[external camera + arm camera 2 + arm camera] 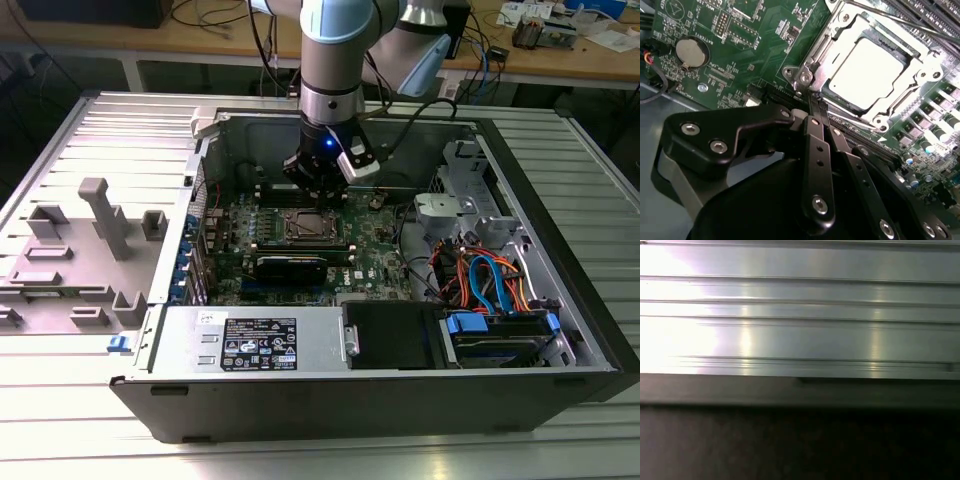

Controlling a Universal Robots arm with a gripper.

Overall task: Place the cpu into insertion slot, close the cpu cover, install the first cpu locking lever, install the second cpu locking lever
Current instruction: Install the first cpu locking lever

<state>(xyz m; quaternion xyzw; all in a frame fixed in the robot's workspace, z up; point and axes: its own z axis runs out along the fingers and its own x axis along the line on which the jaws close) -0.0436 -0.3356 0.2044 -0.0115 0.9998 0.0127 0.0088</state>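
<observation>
— Ribbed aluminium table (60,440) is carrying everything. What is sitting at the exterior view's left?

— A grey fixture tray (95,250) with upright blocks is lying there, just beside the open computer case (330,400).

— And moving right?

— Inside the case the green motherboard (240,235) is lying flat. The arm is reaching down from the far side, and the gripper (318,190) (813,102) is hanging just over the insertion slot (305,226).

— Its fingers?

— In the second wrist view they are pressing together, tips meeting at a corner of the slot's metal rim. I cannot tell whether they are pinching a locking lever.

— Where is the cpu?

— The cpu (867,70) is sitting in the slot, its pale top showing through the window of the cpu cover (825,50), which is lying down over it.

— Further right?

— Orange and blue cables (490,280) are bunching by the drive bay, well apart from the gripper.

— What is worrying you?

— The tips are working very close to the rim. A sideways slip could send them scraping across the board's small parts. A lever that is not hooked under its tab could spring back up.
</observation>
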